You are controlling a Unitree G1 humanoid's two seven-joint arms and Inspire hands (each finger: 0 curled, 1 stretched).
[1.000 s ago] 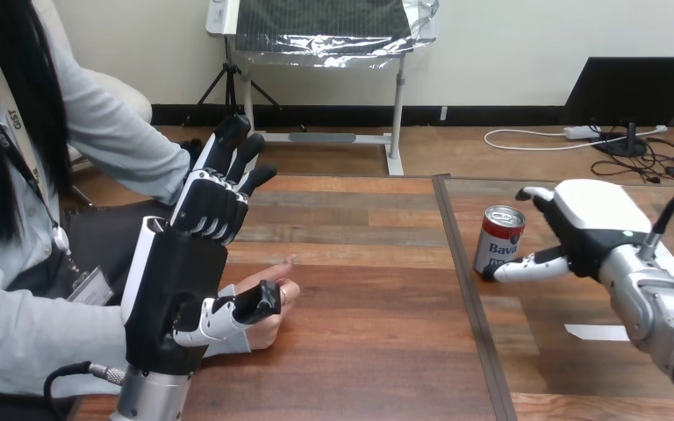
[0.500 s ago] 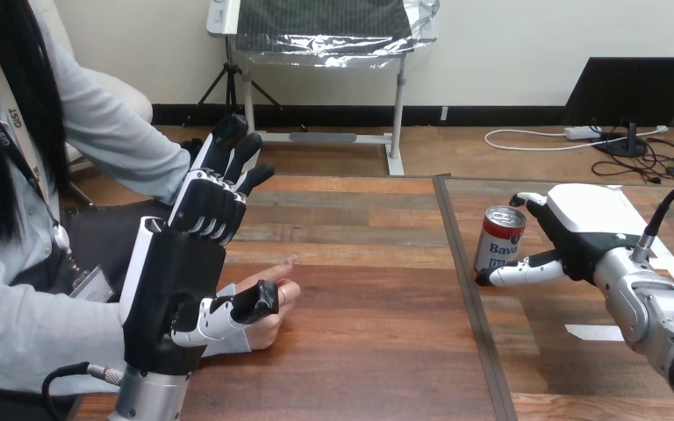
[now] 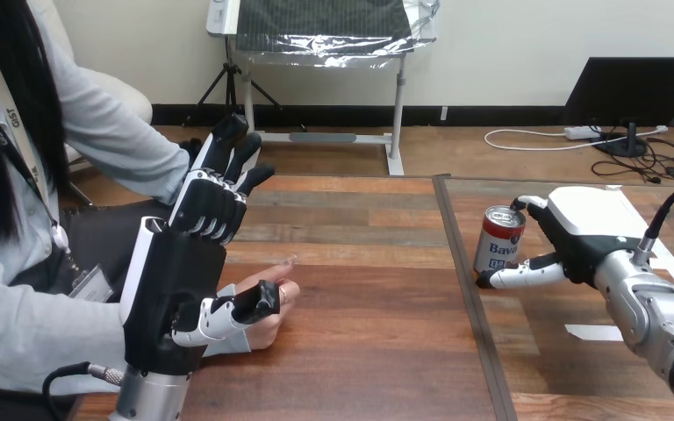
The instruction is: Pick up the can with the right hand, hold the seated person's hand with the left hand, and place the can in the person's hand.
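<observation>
Head view: a red-and-white can [image 3: 498, 241] with a silver top is seen upright toward the table's [image 3: 360, 351] far edge, right of the middle. It is flanked by the right hand [image 3: 579, 232], which is spread wide with the thumb laid by its base. The left hand [image 3: 180, 281] is held open, fingers straight, over the person's hand [image 3: 272, 326], which is rested near the left edge.

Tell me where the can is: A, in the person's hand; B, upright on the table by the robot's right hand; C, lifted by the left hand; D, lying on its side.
B: the can stands upright on the wooden table, with the right hand open just beside it.
</observation>
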